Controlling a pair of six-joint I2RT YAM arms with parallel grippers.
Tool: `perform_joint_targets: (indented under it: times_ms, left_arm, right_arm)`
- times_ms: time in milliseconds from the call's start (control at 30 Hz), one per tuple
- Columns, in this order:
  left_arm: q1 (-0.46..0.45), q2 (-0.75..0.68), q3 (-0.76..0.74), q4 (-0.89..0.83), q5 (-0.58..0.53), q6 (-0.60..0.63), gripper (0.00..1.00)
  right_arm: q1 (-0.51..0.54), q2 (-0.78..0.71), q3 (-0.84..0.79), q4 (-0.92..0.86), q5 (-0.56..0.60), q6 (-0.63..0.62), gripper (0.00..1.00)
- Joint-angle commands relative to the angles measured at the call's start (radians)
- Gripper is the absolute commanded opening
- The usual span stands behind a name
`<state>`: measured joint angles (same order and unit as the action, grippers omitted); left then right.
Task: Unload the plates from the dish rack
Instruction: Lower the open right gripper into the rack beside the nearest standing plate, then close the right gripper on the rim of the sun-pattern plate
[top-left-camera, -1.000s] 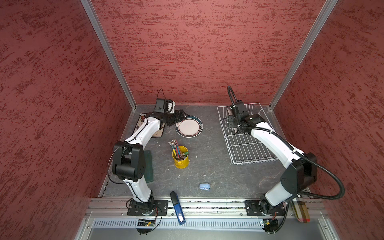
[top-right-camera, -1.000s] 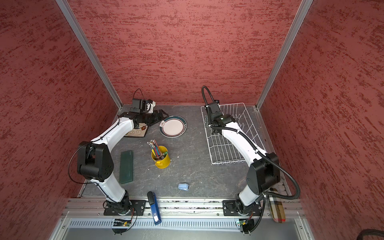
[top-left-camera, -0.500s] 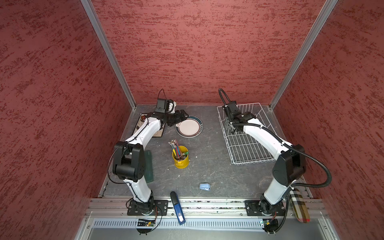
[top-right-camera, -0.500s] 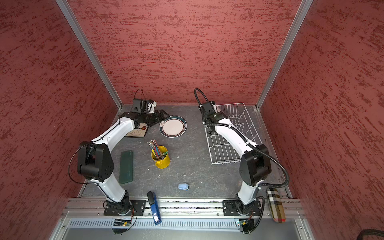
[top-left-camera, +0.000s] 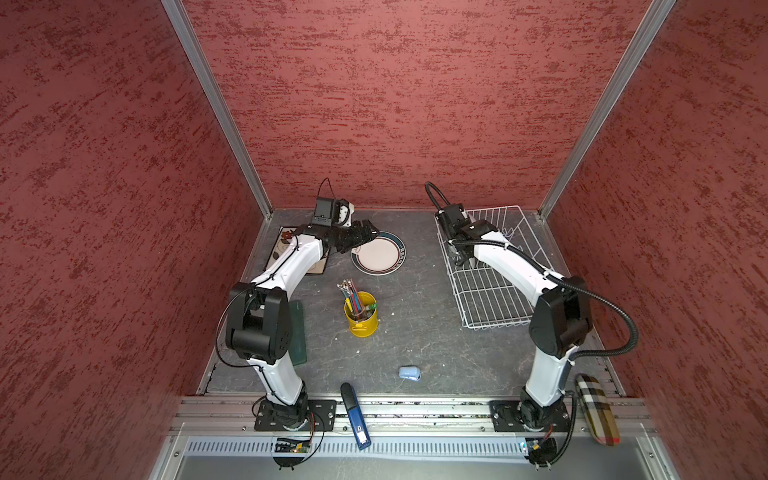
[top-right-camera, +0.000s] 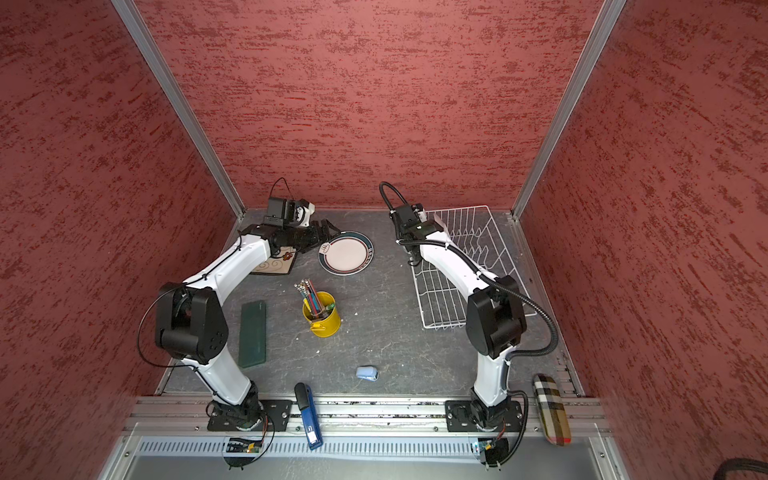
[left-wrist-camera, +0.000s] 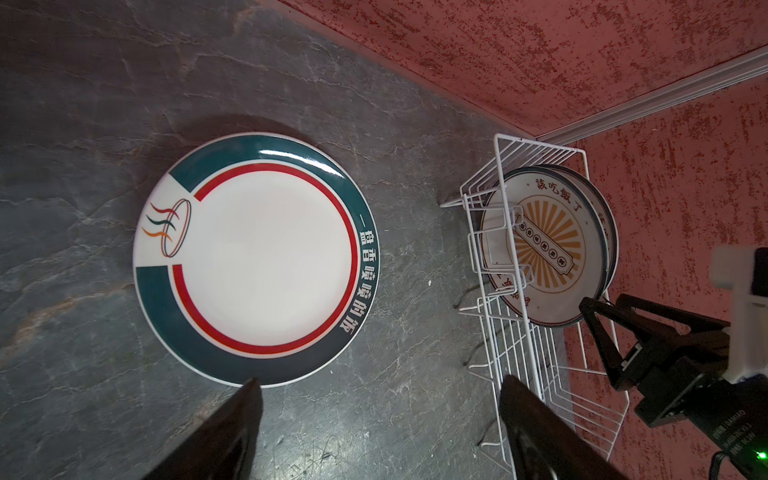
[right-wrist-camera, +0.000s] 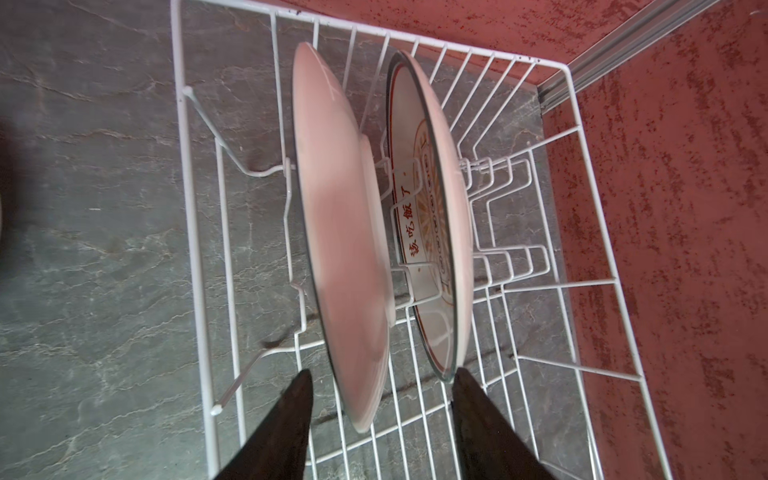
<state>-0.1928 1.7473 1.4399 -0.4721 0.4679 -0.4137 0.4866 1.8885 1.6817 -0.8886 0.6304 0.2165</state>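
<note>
Lining up another pull: right gripper (right-wrist-camera: 382, 372) has been swung astride round white plates (right-wrist-camera: 340, 232) in the white wire rack (right-wrist-camera: 187, 208), jaws half-narrowed; left gripper (left-wrist-camera: 380, 378) is wide.

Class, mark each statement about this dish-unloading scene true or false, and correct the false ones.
1. Two plates stand on edge in the rack. True.
2. A green-rimmed plate lies flat on the table. True.
3. The left tool is clamped on the green-rimmed plate. False: it is open by the plate's edge and grips nothing.
4. The yellow cup stands inside the rack. False: it stands on the table, outside the rack.
5. The right tool reaches into the rack with a plate between its fingers. True.
</note>
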Motion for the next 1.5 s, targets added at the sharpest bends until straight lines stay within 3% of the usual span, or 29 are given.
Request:
perform_joint_targets:
  times_ms: [0,1467]
  left_arm:
    - [-0.007,-0.005,0.024,-0.005,0.006,-0.003,0.89]
    - [-0.006,-0.02,0.016,-0.022,0.003,0.007,0.9]
  right_arm:
    - [0.01,0.027,0.043,-0.039,0.072,-0.023,0.53]
    - [0.016,0.169,0.062,0.057,0.245,-0.126,0.3]
